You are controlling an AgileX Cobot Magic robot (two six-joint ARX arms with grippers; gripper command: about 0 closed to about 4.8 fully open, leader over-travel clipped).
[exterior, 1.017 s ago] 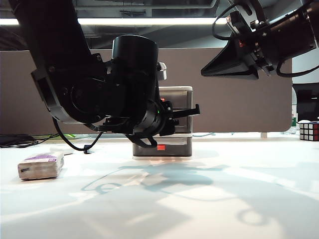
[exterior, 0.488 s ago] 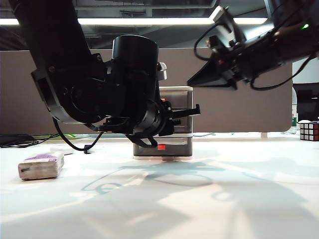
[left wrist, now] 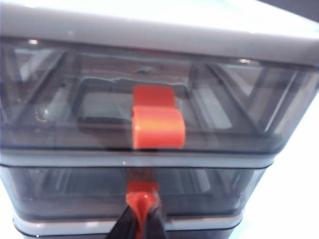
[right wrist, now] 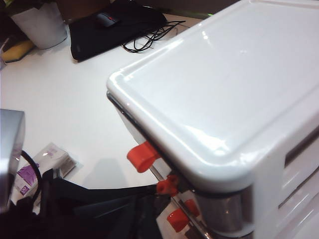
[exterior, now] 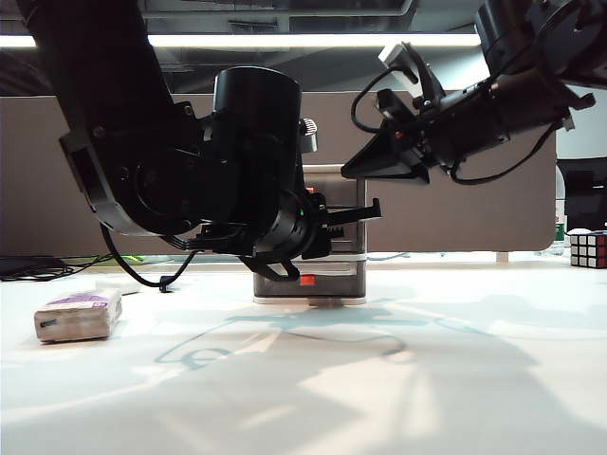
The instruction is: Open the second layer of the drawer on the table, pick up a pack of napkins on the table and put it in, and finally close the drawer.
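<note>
The drawer (exterior: 343, 237) stands mid-table, its front mostly hidden behind my left arm. In the left wrist view my left gripper (left wrist: 143, 213) is shut on the red-orange tab (left wrist: 143, 193) of the second layer (left wrist: 209, 191), which sits flush in the frame under the top tier (left wrist: 239, 109). My right gripper (exterior: 365, 166) hangs above the cabinet's upper right corner, pointing left; its jaws are shut. The right wrist view looks down on the white cabinet top (right wrist: 224, 84). The pack of napkins (exterior: 78, 315) lies on the table (exterior: 427, 379) at the far left, also in the right wrist view (right wrist: 42, 162).
A Rubik's cube (exterior: 588, 249) sits at the table's far right. Behind the cabinet lie a black pad with a mouse (right wrist: 112, 22), cables, and a white pot (right wrist: 37, 25). A brown partition runs along the back edge.
My right arm has come down and to the left, from the upper right corner toward the cabinet's top. The left arm and the cabinet have stayed where they were.
</note>
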